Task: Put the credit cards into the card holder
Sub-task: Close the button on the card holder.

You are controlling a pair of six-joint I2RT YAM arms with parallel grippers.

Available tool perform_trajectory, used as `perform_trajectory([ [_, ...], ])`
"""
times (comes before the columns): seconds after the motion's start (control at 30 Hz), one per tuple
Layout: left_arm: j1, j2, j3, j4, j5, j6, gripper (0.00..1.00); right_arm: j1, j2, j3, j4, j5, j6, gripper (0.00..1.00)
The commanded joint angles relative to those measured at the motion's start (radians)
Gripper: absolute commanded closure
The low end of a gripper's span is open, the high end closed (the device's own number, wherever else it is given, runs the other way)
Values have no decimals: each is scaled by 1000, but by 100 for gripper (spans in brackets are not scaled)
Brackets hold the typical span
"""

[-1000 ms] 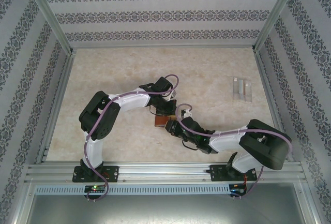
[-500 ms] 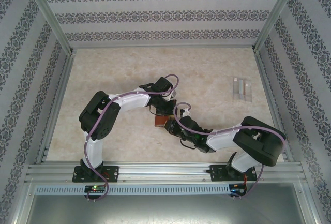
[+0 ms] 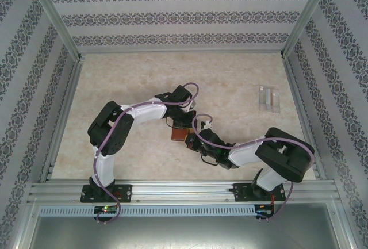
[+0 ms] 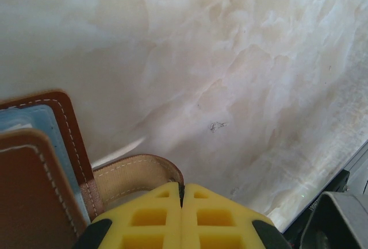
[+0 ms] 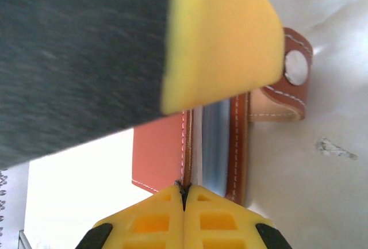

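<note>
Card holder (image 4: 29,191) on pale marbled table (image 3: 230,76), patterned walls (image 3: 184,16) around; left gripper (image 4: 181,188) pinches its tab (image 4: 135,171), right gripper (image 5: 184,190) its cover (image 5: 161,157).

Both arms are folded inward; the yellow-padded left gripper (image 4: 181,204) and yellow-padded right gripper (image 5: 184,202) are clamped, pads pressed together

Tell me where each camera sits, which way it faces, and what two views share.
Top external: above and behind the bases, looking down on the table; both arms show, left gripper and right gripper both at the card holder.
Left wrist: on the left arm, facing the tabletop; its shut fingers pinch the holder's tab.
Right wrist: on the right arm, facing the holder; its shut fingers pinch its flap.
Both wrist views share the card holder.
</note>
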Motion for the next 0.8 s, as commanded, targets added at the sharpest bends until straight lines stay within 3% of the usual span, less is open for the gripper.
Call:
perform_trajectory([
  [0.0,-1,-16,5,24,5,-2,100,-9,21,-3,-17,12,23,99],
  [0.43,38,-139,-115,49,-60,-15,100,-14,13,-50,-37,39,72,100],
  [0.77,54,-224,-188,9,-190,18,100,-18,-16,-58,-61,43,71,100],
])
